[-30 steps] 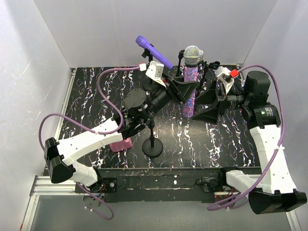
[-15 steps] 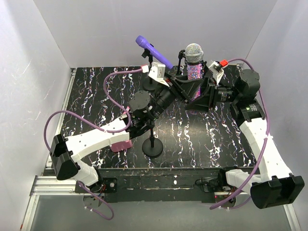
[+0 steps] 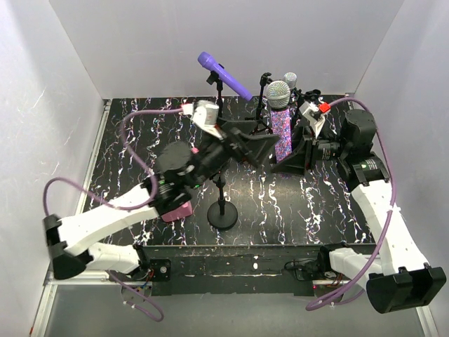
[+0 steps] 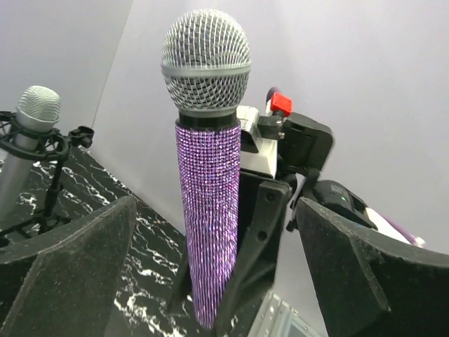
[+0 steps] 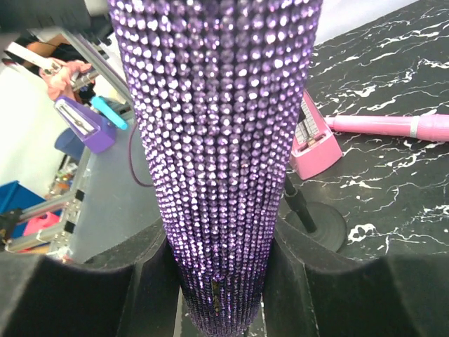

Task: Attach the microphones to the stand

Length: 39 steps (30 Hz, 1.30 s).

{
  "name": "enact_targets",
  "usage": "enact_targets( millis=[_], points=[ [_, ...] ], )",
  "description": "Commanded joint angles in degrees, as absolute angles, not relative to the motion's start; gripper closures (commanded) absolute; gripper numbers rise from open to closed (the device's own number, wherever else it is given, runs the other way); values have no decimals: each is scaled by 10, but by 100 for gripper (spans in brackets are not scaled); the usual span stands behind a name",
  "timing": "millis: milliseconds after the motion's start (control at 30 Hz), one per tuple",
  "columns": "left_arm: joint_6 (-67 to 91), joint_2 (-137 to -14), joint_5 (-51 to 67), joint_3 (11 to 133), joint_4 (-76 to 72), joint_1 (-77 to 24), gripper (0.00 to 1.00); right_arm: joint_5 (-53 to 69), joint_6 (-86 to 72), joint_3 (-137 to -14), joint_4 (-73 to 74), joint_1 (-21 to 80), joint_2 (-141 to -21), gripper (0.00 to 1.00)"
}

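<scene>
The glittery purple microphone [image 3: 281,130] with its silver mesh head [image 4: 205,60] stands upright above the table. My right gripper [image 3: 286,153] is shut on its lower body [image 5: 224,140], one pad on each side. My left gripper [image 3: 261,146] is open just left of it, and its fingers [image 4: 70,270] stand wide apart without touching the microphone. A plain purple microphone [image 3: 224,76] sits tilted in a clip on a back stand. The silver-grey microphone [image 4: 31,112] rests in a black mount behind. A pink microphone [image 5: 400,126] lies flat on the table.
A black stand with a round base [image 3: 223,212] rises at the front centre, under my left arm. A squat pink block [image 3: 179,209] lies beside it on the black marbled table [image 3: 140,140]. White walls close the back and both sides.
My left gripper has let go of the glittery microphone and drawn back to the left. My right gripper moved in, shut on it and now holds it upright.
</scene>
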State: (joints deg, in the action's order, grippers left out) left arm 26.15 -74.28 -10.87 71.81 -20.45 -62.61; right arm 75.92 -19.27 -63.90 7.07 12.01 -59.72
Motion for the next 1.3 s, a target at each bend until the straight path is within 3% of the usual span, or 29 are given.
enact_targets(
  millis=[0, 467, 1033, 1267],
  points=[
    [215, -603, -89, 695, -59, -628, 2, 751, -3, -688, 241, 114, -574, 99],
    [126, -439, -125, 649, 277, -628, 2, 736, 263, -723, 411, 112, -599, 99],
    [91, -345, -113, 570, 315, -628, 2, 715, 446, -695, 480, 159, -631, 99],
    [55, -315, -53, 528, 301, -628, 2, 728, 487, -699, 494, 193, -658, 99]
  ],
)
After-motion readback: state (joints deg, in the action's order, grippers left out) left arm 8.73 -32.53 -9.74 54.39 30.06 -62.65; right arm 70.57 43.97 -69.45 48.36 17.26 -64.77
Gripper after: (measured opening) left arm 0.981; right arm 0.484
